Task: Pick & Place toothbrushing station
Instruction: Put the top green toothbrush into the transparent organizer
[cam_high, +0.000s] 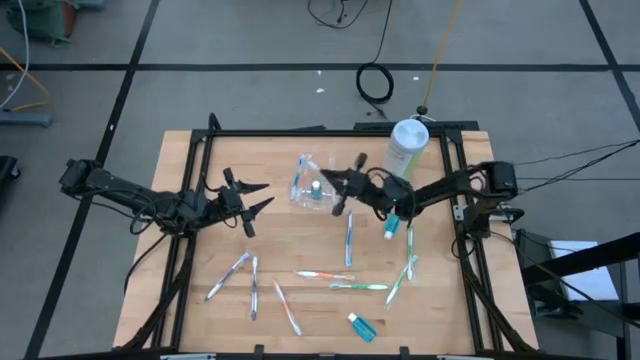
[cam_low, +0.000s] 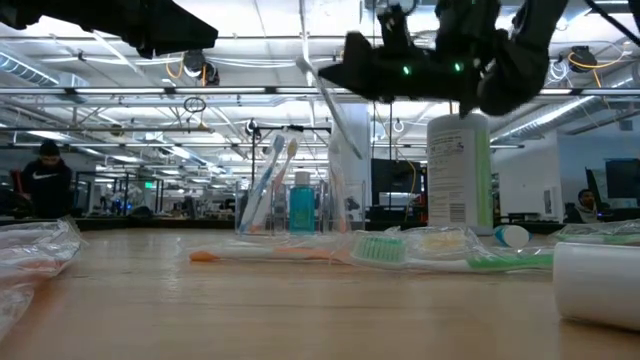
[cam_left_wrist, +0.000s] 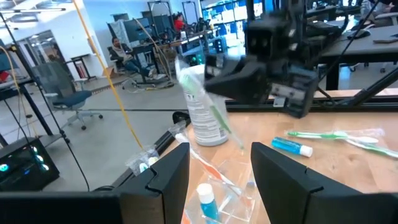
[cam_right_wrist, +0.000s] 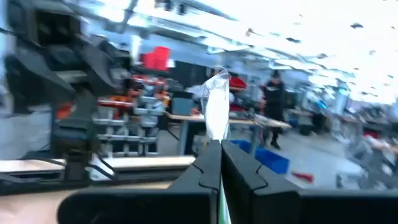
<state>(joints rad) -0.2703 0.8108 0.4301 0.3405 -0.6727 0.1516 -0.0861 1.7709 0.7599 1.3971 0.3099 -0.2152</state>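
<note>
Station: we see the small clear plastic slotted toothbrush holder (cam_high: 310, 185) standing at the table's back centre, already loaded with brushes and a blue tube.
Right gripper (cam_high: 335, 182): beside it, clamped on a wrapped green-handled toothbrush (cam_right_wrist: 217, 115).
Left gripper (cam_high: 262, 196): fingers apart, near.
Left over: several loose toothbrushes (cam_high: 325, 275).

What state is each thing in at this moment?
toothbrushing station: upright on the table, brushes and a blue tube standing in it.
right gripper: shut on a wrapped toothbrush, raised beside the station.
left gripper: open, empty.
white-and-green canister: upright.
</note>
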